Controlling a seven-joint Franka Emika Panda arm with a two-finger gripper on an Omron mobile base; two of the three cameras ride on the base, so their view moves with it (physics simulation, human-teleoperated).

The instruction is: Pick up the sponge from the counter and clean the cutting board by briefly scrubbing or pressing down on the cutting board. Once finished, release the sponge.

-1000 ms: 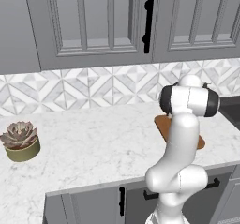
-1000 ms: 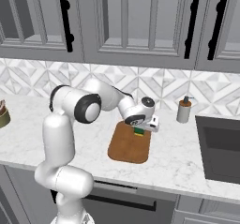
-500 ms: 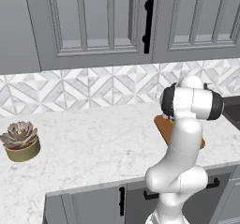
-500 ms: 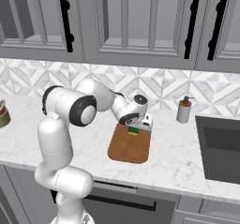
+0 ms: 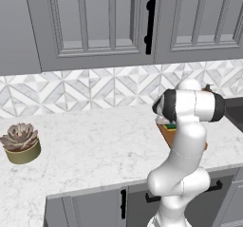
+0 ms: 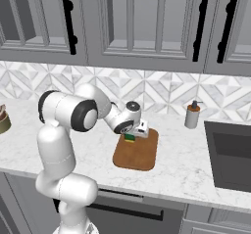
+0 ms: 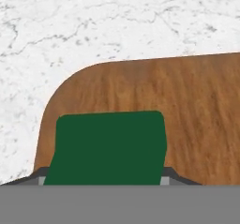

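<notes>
The sponge (image 7: 108, 147) sits on the cutting board (image 6: 138, 152) near its rounded corner, with the fingers (image 6: 131, 137) closed on its two sides. It looks light and squashy, so gripping the short sides suits it. Its yellow underside and the fingertips are mostly hidden.

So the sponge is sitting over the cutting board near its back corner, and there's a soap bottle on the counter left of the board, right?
Not quite: the soap bottle stands on the counter to the right of the cutting board, toward the sink, as the right base view shows. The sponge part holds.
</notes>
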